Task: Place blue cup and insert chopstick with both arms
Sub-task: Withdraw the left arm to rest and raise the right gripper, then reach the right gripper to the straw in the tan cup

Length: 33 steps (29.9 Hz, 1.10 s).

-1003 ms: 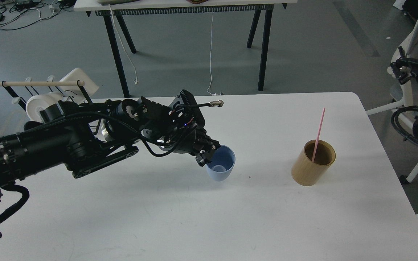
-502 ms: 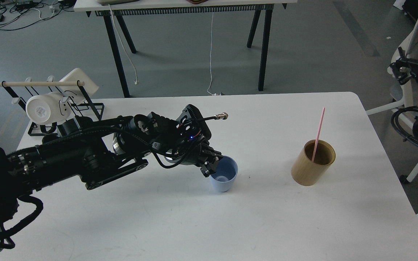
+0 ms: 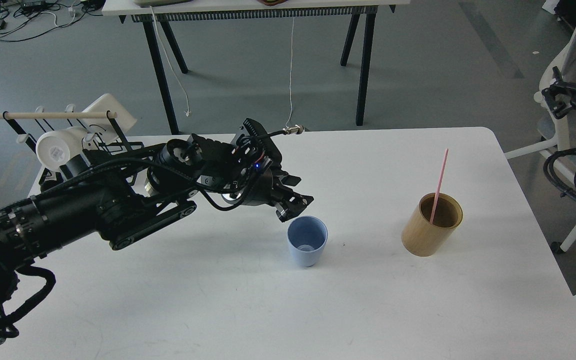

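On the white table, seen from our head:

Table point(image 3: 368, 310): white top with rounded corners; it carries the cup, the holder and a rack at our far left.

Blue cup point(image 3: 307, 242): upright near the middle of the table, mouth up, long axis vertical, narrower at the base. It stands free, with nothing touching it.

Our left gripper point(image 3: 294, 205): just above and behind the cup's rim, tilted down toward it. Its two fingers stand apart with a gap showing between them, and they hold nothing.

Our left arm point(image 3: 93, 210): black, reaching in from the left edge across the table, cables looped along it, a small blue light near the wrist.

Chopstick point(image 3: 438, 184): one thin pink stick, lower end inside the wooden holder, long axis nearly vertical, top leaning slightly to the right and away from us.

Wooden holder point(image 3: 430, 226): tan cylinder, upright, well to the right of the cup.

Our right gripper point(image 3: 565, 95): at the right edge, off the table and raised; it is seen small and dark, so we cannot tell how its fingers stand.

Rack point(image 3: 58, 116): pale wooden rod on a black wire frame, with a white mug point(image 3: 58, 148) hanging beneath.

Writing: we can read no brand or label anywhere; a mark on the mug's base is too small to make out.
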Available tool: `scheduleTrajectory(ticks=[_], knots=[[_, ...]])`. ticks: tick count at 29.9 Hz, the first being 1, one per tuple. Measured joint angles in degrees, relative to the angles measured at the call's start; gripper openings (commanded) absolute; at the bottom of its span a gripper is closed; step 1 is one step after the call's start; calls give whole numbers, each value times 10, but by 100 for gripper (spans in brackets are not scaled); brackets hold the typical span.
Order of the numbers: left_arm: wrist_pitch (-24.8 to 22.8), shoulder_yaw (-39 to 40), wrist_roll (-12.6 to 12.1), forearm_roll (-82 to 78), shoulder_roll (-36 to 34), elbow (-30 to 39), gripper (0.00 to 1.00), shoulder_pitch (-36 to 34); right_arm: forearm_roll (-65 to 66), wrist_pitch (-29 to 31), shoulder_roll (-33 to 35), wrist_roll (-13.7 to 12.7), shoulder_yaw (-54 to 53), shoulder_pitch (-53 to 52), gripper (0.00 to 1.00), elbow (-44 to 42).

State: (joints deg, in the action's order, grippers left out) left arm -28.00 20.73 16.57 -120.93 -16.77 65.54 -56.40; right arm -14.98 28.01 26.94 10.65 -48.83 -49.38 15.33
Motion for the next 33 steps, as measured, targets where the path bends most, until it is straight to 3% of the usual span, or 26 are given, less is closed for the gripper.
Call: scheduleTrajectory(ticks=[3, 10, 14, 19, 25, 33], knots=[[0, 80, 0, 80, -12, -1, 84, 1, 1, 0, 21, 1, 30, -11, 99, 0], [0, 222, -2, 340, -32, -59, 98, 2, 21, 0, 101, 4, 115, -26, 98, 74], [0, 250, -2, 551, -31, -146, 99, 2, 76, 0, 155, 4, 150, -23, 98, 171], [0, 252, 0, 832, -31, -240, 99, 2, 192, -2, 232, 4, 165, -10, 98, 352], [0, 252, -3, 1082, -31, -301, 99, 2, 387, -116, 264, 2, 167, 16, 98, 531], [0, 249, -7, 1190, -31, -356, 99, 12, 684, -230, 280, -14, 214, 24, 98, 660]])
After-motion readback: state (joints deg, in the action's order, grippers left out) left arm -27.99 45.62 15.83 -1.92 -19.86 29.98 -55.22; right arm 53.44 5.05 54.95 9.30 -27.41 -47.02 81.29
